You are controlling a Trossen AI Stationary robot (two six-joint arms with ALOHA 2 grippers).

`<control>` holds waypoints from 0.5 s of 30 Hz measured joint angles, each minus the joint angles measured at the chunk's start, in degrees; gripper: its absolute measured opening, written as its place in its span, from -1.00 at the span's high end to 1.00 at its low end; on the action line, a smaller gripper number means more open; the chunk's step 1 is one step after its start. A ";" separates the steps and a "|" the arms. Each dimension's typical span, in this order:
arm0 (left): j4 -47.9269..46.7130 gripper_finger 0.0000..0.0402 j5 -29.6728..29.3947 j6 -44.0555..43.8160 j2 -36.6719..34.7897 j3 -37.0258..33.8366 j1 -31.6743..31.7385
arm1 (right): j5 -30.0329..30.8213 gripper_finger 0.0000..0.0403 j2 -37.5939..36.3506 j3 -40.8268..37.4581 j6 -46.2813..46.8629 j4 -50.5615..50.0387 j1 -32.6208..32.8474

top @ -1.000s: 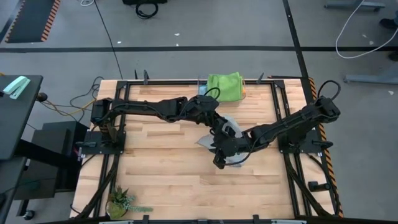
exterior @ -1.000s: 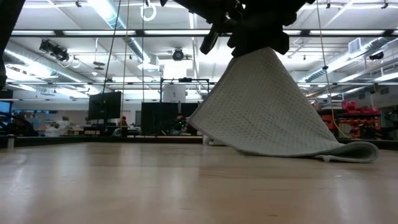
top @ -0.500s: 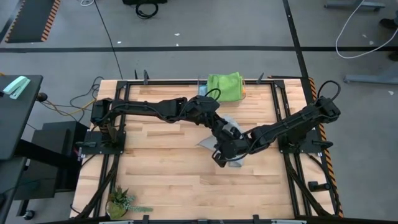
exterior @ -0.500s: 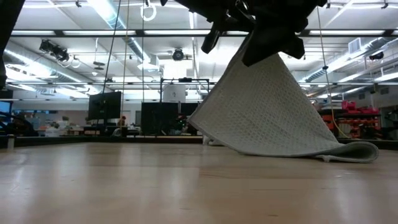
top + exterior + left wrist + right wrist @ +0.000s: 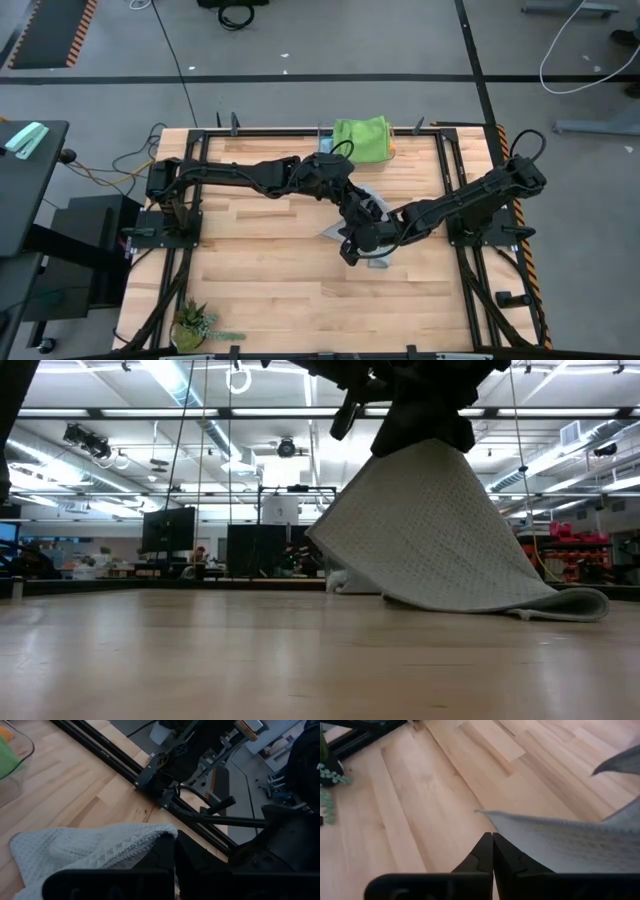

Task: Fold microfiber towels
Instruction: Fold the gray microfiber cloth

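At table centre we see the left gripper (image 5: pixel 361 196) and right gripper (image 5: pixel 368 243) both clamped, holding the grey towel (image 5: pixel 430 530) raised.

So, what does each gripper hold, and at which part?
Both hold the grey towel: left gripper on its hem edge; right gripper shut, its hold hidden.

light grey waffle-textured towel (image 5: pixel 430 530), bright green towel (image 5: pixel 361 137), pale wood table (image 5: pixel 260 280)
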 joint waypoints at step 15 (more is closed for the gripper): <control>0.72 0.94 0.46 2.11 0.00 0.00 -0.04 | 1.10 0.98 -0.11 0.00 -0.35 -2.72 3.14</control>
